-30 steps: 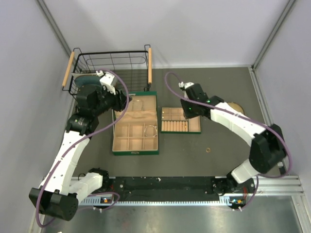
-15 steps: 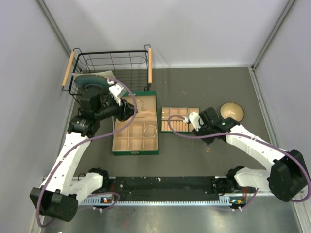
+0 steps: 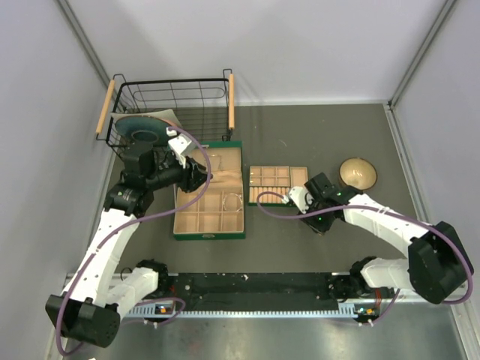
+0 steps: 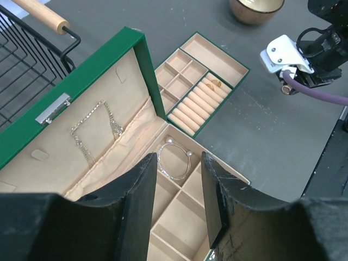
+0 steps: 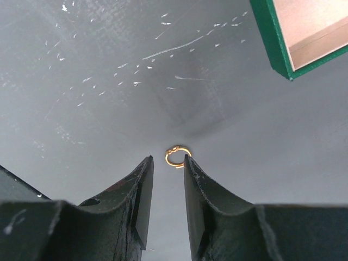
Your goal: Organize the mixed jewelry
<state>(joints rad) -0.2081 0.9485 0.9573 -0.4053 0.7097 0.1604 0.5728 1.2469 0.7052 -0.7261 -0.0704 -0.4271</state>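
Deep green outside and pale beige inside on the box (image 4: 148, 73) and on the small tray (image 4: 215, 54), with a silver chain (image 4: 95, 125) against the beige lid lining and a silver bracelet (image 4: 174, 161) with 2 white beads. Gold-orange on the ring (image 5: 177, 156), against a dark grey table (image 5: 81, 119) flecked with white scratches. Black wire and 2 light wood handles (image 3: 105, 109) on the basket (image 3: 172, 97), tan on the bowl (image 3: 358, 172), purple on the cable (image 4: 318, 93), white with black joints on the left arm (image 3: 101, 251) and right arm (image 3: 375, 219).

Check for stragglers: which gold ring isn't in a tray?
The ring alone on the gray table, just ahead of the right tool; the other rings sit in the roll slots of the small tray.
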